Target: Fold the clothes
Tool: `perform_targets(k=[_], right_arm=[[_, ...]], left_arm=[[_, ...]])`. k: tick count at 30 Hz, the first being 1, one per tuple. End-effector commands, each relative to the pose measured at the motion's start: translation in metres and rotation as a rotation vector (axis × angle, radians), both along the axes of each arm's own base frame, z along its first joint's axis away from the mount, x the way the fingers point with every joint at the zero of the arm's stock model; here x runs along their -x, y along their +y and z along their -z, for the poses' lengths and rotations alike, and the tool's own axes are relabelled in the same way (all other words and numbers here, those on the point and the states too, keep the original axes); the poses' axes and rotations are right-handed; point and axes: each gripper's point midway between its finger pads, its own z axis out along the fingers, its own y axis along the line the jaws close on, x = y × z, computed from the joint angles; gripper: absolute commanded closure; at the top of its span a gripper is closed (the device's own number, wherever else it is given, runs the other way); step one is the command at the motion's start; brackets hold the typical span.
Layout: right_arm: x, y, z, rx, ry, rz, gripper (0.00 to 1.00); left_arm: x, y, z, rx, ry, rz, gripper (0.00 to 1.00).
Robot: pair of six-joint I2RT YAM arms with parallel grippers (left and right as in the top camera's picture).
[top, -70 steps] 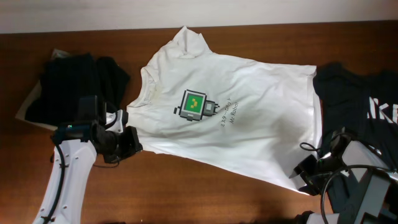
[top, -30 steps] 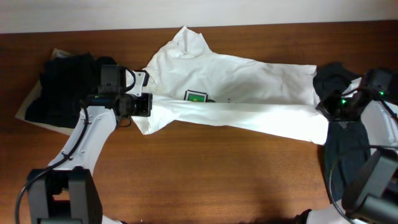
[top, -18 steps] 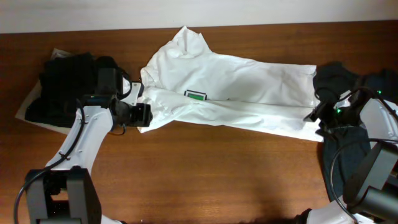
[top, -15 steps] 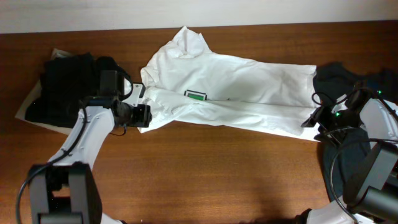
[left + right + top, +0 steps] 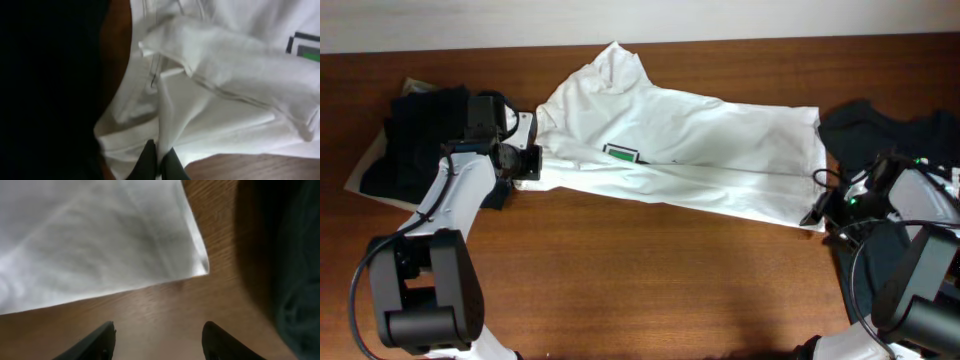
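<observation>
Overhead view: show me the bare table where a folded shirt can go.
Bare wood runs along the near half of the table, below the white T-shirt, between the left arm and right arm. A thinner strip lies behind the shirt. Crowded: black clothes at the left end, black shirt at the right.

Table [image 5: 640, 290]: brown wood, visible grain. White surface [image 5: 740, 18]: strip beyond table's far edge. Beige sheet [image 5: 362, 166]: left end of table, lying flat, mostly covered, corners showing.
</observation>
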Motion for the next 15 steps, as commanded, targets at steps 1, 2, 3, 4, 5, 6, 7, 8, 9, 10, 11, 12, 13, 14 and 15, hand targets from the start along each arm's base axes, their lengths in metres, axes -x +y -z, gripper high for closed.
perform_targets(k=[1,2,3,4,5,6,7,8,9,10,11,12,13,14,15], right_arm=[[-0.004,-0.003,0.014,0.034,-0.041,-0.015,0.4],[-0.008,-0.005,0.016,0.043,-0.058,-0.015,0.4],[-0.012,-0.007,0.016,0.052,-0.076,-0.014,0.39],[-0.015,-0.009,0.016,0.06,-0.09,-0.014,0.37],[-0.017,-0.01,0.016,0.065,-0.098,-0.014,0.36],[-0.02,-0.012,0.017,0.073,-0.108,-0.01,0.36],[-0.022,-0.013,0.018,0.078,-0.118,-0.008,0.37],[-0.021,-0.012,0.022,0.075,-0.11,0.019,0.4],[-0.017,-0.01,0.026,0.07,-0.1,0.021,0.41],[-0.008,-0.006,0.032,0.059,-0.075,0.029,0.43],[-0.004,-0.004,0.034,0.053,-0.063,0.029,0.48],[-0.002,-0.003,0.035,0.051,-0.058,0.029,0.65],[-0.002,-0.003,0.035,0.052,-0.059,0.029,0.8],[-0.002,-0.005,0.035,0.055,-0.06,0.035,0.96],[0.005,-0.011,0.033,0.072,-0.016,0.067,0.96]], left_arm=[[-0.015,0.003,-0.022,-0.036,-0.089,0.031,0.96],[-0.016,0.005,-0.023,-0.043,-0.097,0.027,0.93],[-0.018,0.01,-0.023,-0.068,-0.101,0.014,0.93],[-0.018,0.015,-0.023,-0.094,-0.103,0.0,0.93],[-0.019,0.017,-0.023,-0.106,-0.103,-0.006,0.93],[-0.019,0.017,-0.023,-0.108,-0.106,-0.003,0.93],[-0.02,0.017,-0.023,-0.11,-0.11,0.001,0.93],[-0.022,0.017,-0.023,-0.113,-0.115,0.002,0.93],[-0.023,0.018,-0.021,-0.114,-0.115,0.001,0.93],[-0.024,0.019,-0.019,-0.12,-0.114,-0.002,0.93],[-0.024,0.019,-0.019,-0.12,-0.116,-0.002,0.93],[-0.026,0.019,-0.02,-0.121,-0.123,-0.003,0.93],[-0.027,0.02,-0.021,-0.127,-0.128,-0.006,0.93],[-0.028,0.023,-0.021,-0.144,-0.132,-0.016,0.93],[-0.027,0.03,-0.021,-0.177,-0.128,-0.034,0.94]])
